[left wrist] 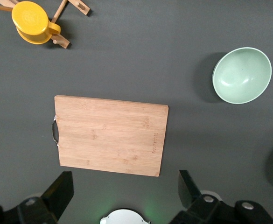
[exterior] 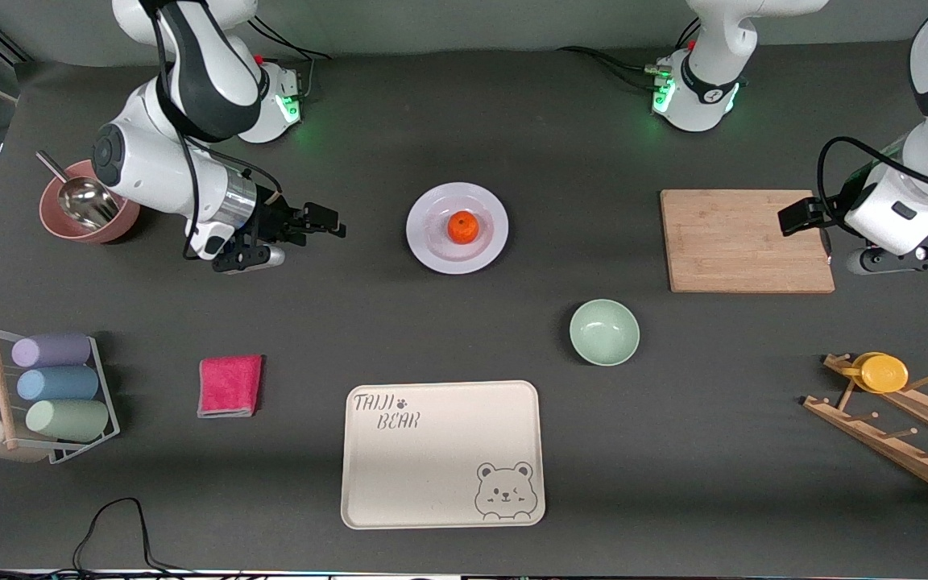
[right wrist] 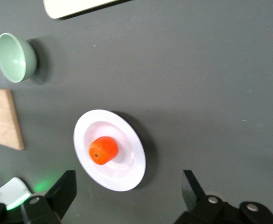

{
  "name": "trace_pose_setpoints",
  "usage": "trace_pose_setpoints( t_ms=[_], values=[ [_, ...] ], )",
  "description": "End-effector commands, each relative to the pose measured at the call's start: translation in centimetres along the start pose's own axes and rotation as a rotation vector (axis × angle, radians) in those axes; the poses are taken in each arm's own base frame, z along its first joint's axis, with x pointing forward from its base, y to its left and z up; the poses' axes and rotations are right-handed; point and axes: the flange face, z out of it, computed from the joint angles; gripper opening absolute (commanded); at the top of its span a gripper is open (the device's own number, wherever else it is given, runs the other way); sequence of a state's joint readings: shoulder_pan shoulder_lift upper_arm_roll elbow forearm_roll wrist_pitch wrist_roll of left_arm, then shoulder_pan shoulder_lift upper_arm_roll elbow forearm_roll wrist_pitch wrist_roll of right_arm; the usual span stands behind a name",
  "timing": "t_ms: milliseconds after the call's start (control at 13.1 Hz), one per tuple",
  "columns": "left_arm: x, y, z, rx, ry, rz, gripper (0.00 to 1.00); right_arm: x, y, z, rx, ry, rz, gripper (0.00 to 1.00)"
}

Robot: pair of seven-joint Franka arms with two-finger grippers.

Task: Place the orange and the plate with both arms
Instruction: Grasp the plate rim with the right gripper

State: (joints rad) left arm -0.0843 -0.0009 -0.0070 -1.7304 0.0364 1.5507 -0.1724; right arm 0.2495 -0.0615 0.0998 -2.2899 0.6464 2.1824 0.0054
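Observation:
The orange [exterior: 462, 226] lies in the middle of the white plate [exterior: 425, 242], which sits at the table's centre. My right gripper [exterior: 321, 221] hovers open and empty beside the plate, toward the right arm's end of the table. In the right wrist view the orange [right wrist: 103, 150] and plate [right wrist: 127, 179] show just ahead of the open right gripper [right wrist: 128, 179], apart from both fingers. My left gripper [exterior: 802, 216] hangs open and empty at the edge of the wooden cutting board [exterior: 746, 240]. The left wrist view shows this gripper [left wrist: 124, 186] holding nothing, with the board [left wrist: 110, 135] ahead of it.
A pale green bowl [exterior: 604, 332] and a beige bear tray [exterior: 442, 453] lie nearer the front camera than the plate. A pink cloth [exterior: 229, 385], a cup rack [exterior: 53, 395] and a pink bowl with a scoop [exterior: 85, 211] stand toward the right arm's end. A wooden rack holds a yellow cup [exterior: 883, 373].

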Motion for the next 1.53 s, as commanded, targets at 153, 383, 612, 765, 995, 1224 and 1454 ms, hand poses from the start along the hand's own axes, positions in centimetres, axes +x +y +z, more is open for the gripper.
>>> trace_pose_setpoints(
  t_ms=[153, 383, 612, 765, 995, 1224, 1454],
  values=[
    [-0.4, 0.6, -0.4, -0.004, 0.010, 0.002, 1.00, -0.2, -0.1, 4.0, 0.193, 0.038, -0.040, 1.00],
    [-0.3, 0.5, -0.3, -0.006, 0.013, 0.001, 1.00, -0.3, 2.5, 8.9, 0.360, 0.038, -0.084, 1.00],
    [-0.3, 0.5, -0.3, -0.006, 0.011, 0.001, 1.00, -0.4, 4.3, 14.5, 0.447, 0.019, -0.063, 1.00],
    [-0.3, 0.6, -0.2, -0.006, 0.011, 0.001, 1.00, -0.6, 5.2, 16.4, 0.478, 0.031, -0.076, 1.00],
    [-0.2, 0.6, -0.1, -0.005, 0.008, 0.001, 1.00, -1.5, 5.9, 19.3, 0.535, 0.016, -0.108, 1.00],
    [-0.2, 0.6, -0.1, -0.005, 0.006, 0.001, 1.00, -1.9, 7.2, 21.2, 0.566, -0.012, -0.122, 1.00],
    [-0.2, 0.7, 0.0, -0.004, 0.002, 0.004, 1.00, -2.5, 8.6, 23.6, 0.569, -0.031, -0.106, 1.00]
  ],
)
